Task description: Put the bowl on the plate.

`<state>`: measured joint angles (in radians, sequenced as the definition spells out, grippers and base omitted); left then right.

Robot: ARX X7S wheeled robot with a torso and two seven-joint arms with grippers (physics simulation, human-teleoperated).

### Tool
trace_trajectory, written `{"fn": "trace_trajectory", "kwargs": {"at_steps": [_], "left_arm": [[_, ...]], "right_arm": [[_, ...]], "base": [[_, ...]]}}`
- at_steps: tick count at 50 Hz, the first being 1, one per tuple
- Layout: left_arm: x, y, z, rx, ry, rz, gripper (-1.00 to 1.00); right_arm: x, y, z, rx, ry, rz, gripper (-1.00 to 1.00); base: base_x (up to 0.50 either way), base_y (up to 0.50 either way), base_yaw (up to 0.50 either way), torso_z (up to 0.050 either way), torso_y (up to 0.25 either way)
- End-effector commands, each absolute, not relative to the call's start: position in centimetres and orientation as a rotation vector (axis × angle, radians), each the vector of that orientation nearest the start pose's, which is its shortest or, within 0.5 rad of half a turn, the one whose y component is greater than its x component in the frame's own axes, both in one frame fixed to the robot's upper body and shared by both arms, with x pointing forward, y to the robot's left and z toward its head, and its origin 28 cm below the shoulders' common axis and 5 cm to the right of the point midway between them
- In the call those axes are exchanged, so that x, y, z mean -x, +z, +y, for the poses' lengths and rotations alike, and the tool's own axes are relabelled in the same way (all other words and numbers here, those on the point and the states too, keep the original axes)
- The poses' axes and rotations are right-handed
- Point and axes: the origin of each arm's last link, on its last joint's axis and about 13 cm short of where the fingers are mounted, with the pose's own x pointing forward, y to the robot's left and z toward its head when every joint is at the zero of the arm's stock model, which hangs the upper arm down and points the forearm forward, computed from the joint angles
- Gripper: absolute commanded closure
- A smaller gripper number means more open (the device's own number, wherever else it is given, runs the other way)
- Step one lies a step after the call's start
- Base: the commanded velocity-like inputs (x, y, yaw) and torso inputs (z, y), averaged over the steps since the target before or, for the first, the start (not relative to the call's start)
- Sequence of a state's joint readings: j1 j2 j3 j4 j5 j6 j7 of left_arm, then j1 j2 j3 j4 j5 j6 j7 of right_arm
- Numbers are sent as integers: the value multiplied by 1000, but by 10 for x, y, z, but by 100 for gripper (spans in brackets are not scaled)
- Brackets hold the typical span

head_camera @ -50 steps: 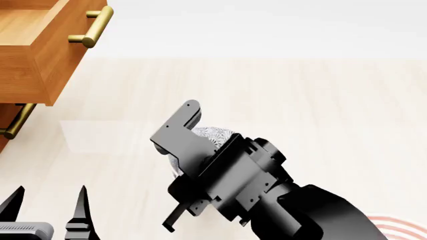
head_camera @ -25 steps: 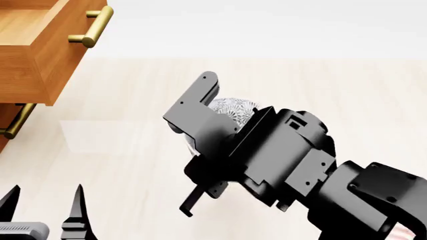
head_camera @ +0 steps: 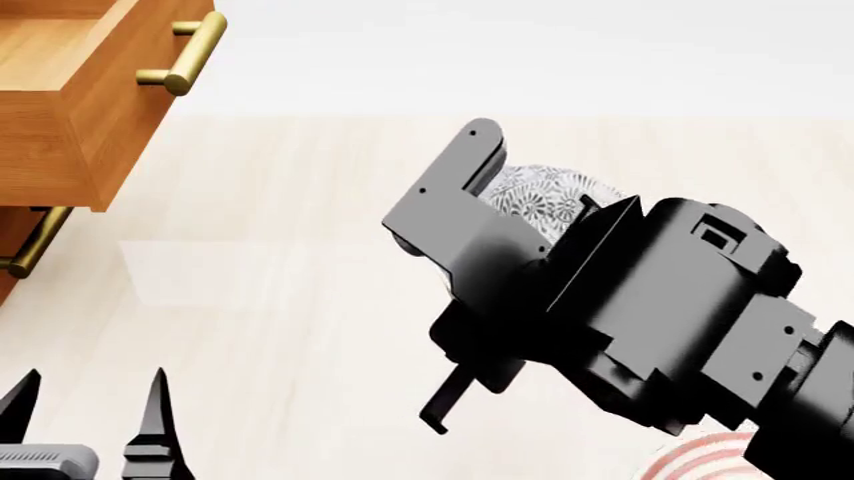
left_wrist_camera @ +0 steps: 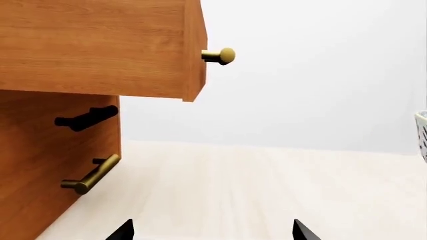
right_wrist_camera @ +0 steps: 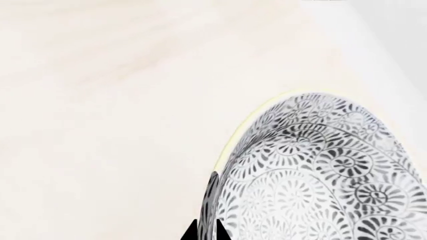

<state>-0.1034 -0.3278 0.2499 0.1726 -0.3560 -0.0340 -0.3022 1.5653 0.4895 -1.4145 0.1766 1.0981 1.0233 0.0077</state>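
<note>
Bowl [right_wrist_camera: 320, 175] seemingly in right jaws

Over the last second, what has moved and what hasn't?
The right gripper, shut on the bowl, has carried it up and rightward in the head view, toward the plate, which shows more of its red rings. The left gripper and the open drawer stayed as they were.

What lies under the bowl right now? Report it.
In the right wrist view, only pale tabletop shows beside the bowl; the surface directly beneath is covered. The plate lies apart, mostly hidden by the arm.
</note>
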Motion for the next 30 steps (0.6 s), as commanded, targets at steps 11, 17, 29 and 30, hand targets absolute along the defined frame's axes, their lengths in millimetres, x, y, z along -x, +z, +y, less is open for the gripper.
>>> {"fn": "trace_trajectory", "kwargs": {"at_steps": [11,17,29,30], "left_arm": [[-229,65,221,42,1,-143,-100],[-230,65,221,40,1,-143,-100],[-228,67,222,42,1,-146,-100],[-228,67,222,42,1,-146,-100]], "right_arm": [[-289,246,-134,720,478,522,100],[-273,242,-145,709,446,521,100],[-247,242,-157,739,376,546,100],[-245,242,-158,740,373,550,100]], "base": [[0,0,0,0,0],[0,0,0,0,2],[0,0,0,0,0],[0,0,0,0,0]]}}
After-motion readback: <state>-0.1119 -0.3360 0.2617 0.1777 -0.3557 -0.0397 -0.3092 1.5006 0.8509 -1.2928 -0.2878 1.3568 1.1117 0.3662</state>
